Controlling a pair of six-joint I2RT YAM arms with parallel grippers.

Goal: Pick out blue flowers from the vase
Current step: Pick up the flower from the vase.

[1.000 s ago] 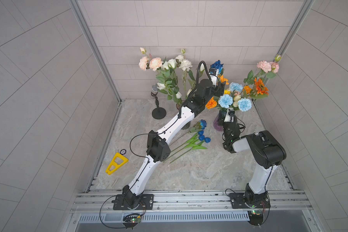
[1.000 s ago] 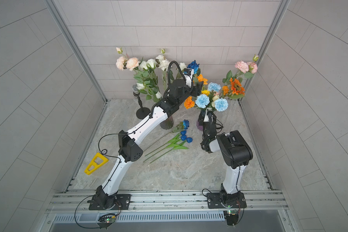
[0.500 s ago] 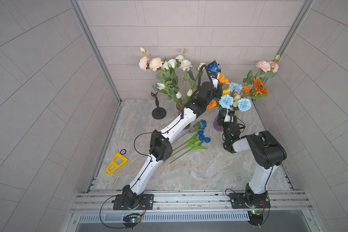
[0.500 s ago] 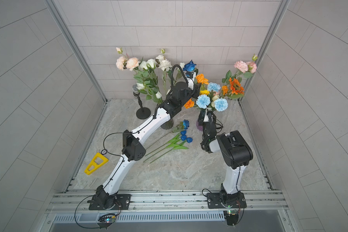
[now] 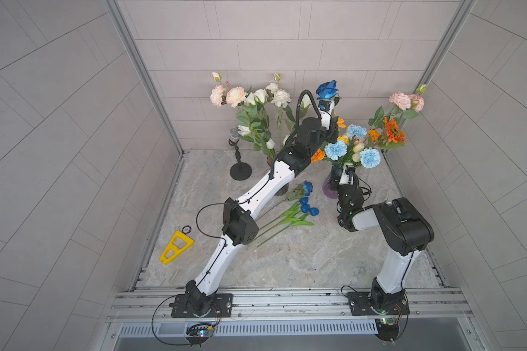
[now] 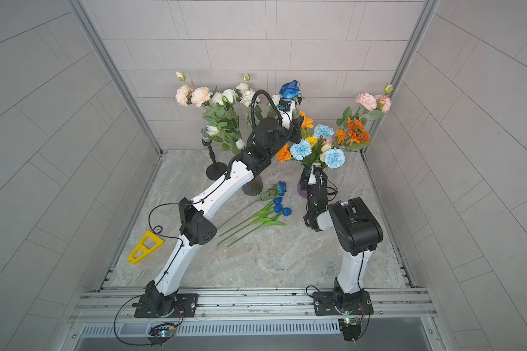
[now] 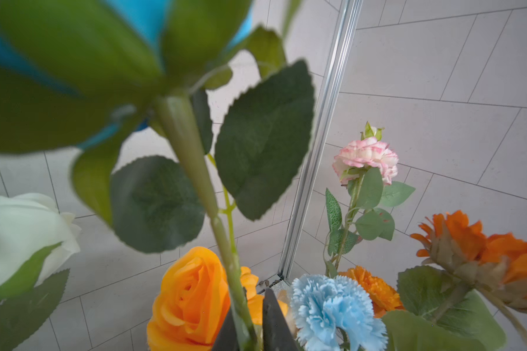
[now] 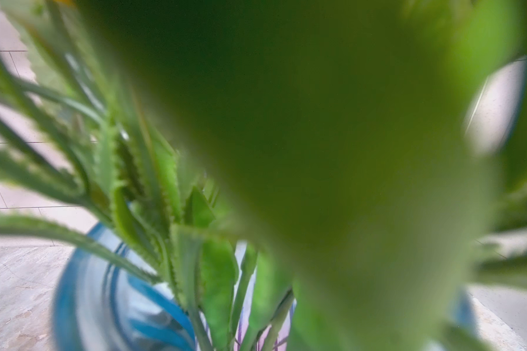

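Two arms work at the back of a marble table (image 5: 286,264), seen from above. My left arm reaches high and far. The left gripper (image 7: 250,316) sits on the green stem (image 7: 195,170) of a deep blue rose (image 5: 326,88), whose bloom stands about as high as the tallest other flowers in both top views.

In the left wrist view the stem runs between the two dark fingers (image 7: 273,319). They stand narrow and seem to pinch it, though the contact lies at the frame's edge and I cannot be sure it is firm.

From the fingers, the stem's long axis goes almost straight up to the bloom, leaning slightly, and down toward the purple vase (image 5: 327,190). I judge that the coming pull must follow that line upward.

Three pale blue carnations (image 5: 335,149) stand in the vase. My right gripper (image 5: 335,177) is down at the vase's neck. A blurred leaf (image 8: 317,121) fills its wrist view, so I cannot tell its opening.

Three dark blue tulips (image 5: 308,208) and another blue rose (image 5: 307,187) lie on the table between the arms.
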